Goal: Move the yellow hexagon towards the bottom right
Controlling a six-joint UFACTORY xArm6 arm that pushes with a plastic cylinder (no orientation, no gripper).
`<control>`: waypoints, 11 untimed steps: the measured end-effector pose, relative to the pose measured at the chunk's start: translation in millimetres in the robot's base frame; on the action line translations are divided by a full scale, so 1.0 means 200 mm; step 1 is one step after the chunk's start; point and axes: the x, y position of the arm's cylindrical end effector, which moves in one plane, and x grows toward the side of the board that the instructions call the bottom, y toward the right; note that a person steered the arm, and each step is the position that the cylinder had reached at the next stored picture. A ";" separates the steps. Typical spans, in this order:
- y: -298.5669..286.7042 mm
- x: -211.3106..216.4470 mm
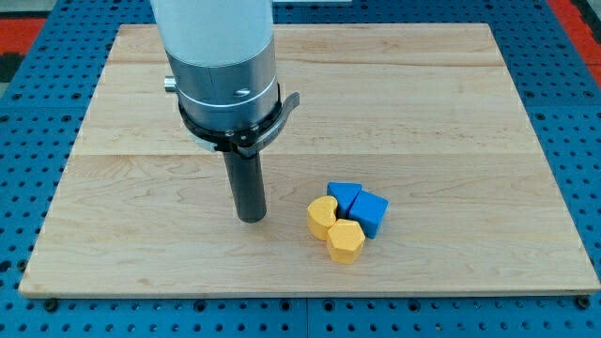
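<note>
nearest the view's bottom sits the yellow hexagon (346, 242), low and right of centre on the wooden board (451, 113), touching a second yellow block (322, 217) of unclear, partly rounded shape and a blue block (370, 213). another blue block (344, 197) lies just behind. count: two yellow, two blue. the rod holds nothing; its tip (251, 219) stands to the view's left of the cluster, apart from it. judged small, rigid and light, the hexagon should slide readily; contact belongs on its upper-left face.
</note>
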 end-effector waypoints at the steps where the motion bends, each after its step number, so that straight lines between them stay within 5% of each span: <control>1: 0.01 0.00; 4: 0.03 0.08; 7: 0.73 0.20; 11: 0.97 0.27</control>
